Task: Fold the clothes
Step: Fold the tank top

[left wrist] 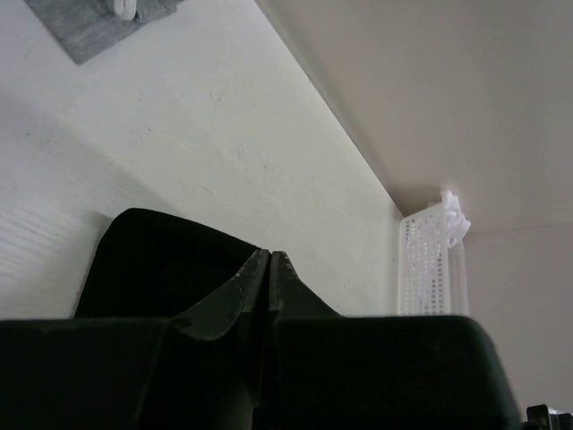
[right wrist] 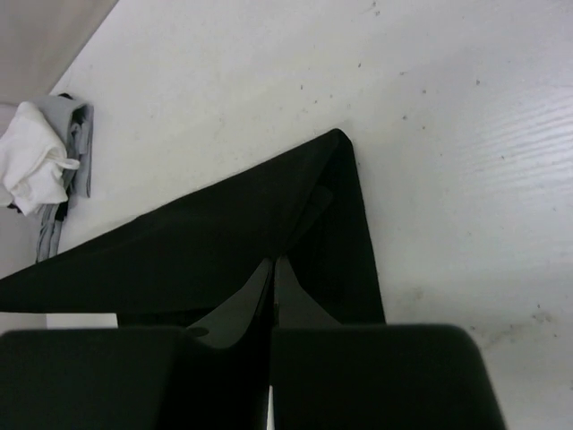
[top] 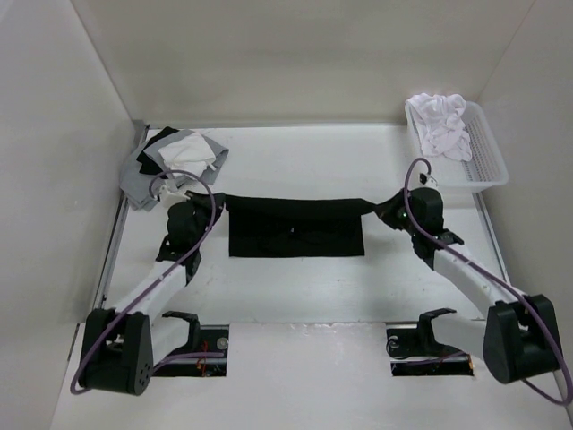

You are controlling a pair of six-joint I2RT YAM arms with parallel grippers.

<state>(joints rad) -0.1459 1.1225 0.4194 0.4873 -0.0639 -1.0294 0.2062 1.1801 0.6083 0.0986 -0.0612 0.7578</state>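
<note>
Tank top [top: 295,235], black, lies at mid-table [top: 295,296]. Its far edge is stretched taut between both arms and the remainder rests flat on the surface. Left gripper [left wrist: 269,257] is clamped on the left end, and right gripper [right wrist: 273,262] is clamped on the right end. Pile of grey, black and white cloths [top: 170,166] occupies the far left corner. White basket [top: 491,170] holding white garments [top: 439,125] occupies the far right.

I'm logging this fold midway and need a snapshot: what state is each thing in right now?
left gripper: shut on one end of the black tank top.
right gripper: shut on its other end.
black tank top: stretched between the two, the rest lying flat.
white basket: upright, holding crumpled white garments.
cloth pile: heaped loosely in the far left corner.
</note>
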